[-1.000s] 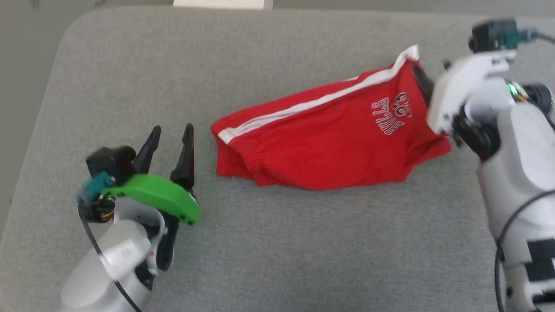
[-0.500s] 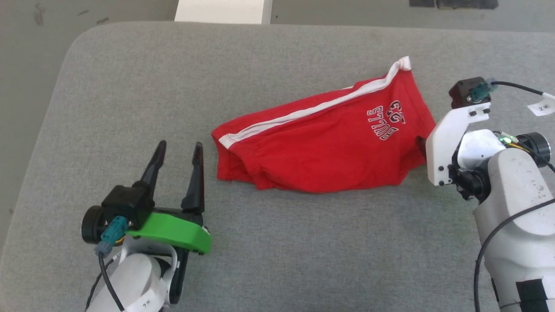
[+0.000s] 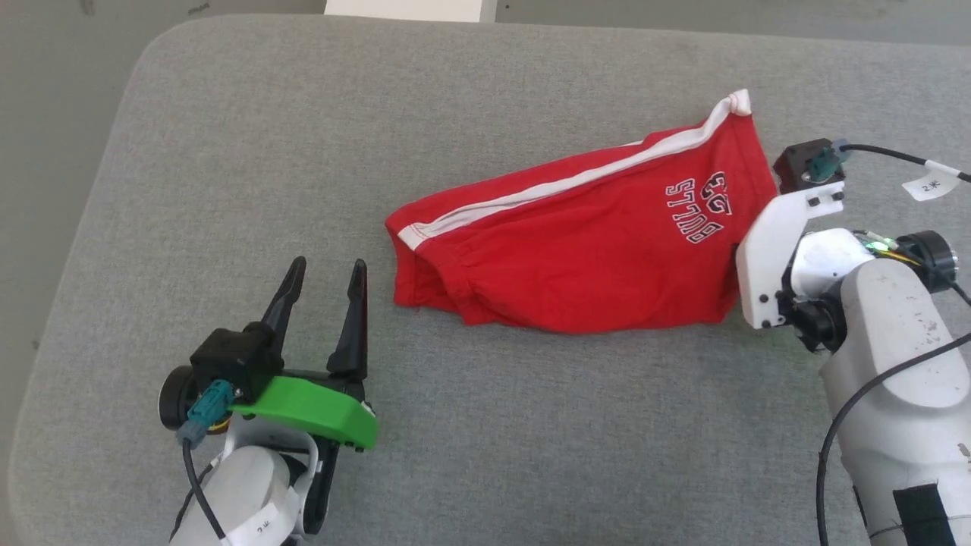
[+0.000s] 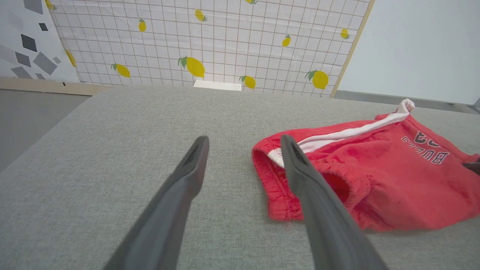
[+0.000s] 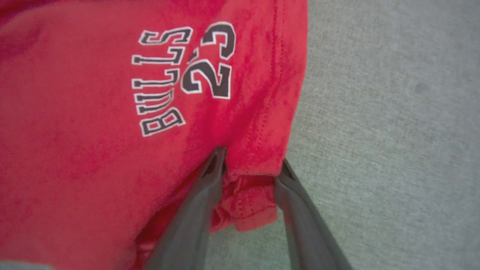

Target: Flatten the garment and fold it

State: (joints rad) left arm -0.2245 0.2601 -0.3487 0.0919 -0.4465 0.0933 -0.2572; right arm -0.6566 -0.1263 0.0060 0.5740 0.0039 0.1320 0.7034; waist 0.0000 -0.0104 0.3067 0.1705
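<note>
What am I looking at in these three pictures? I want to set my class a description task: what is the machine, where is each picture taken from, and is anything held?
It is a two-armed robot. One picture looks down from a camera on its head. The other two come from cameras on its wrists, each looking along that gripper's two dark fingers. On the grey padded surface lie red shorts with a white stripe and "BULLS 23" lettering. The left gripper is open beside the gathered end, touching nothing. The right gripper has its fingers apart around a hem corner, apparently not yet clamped.
</note>
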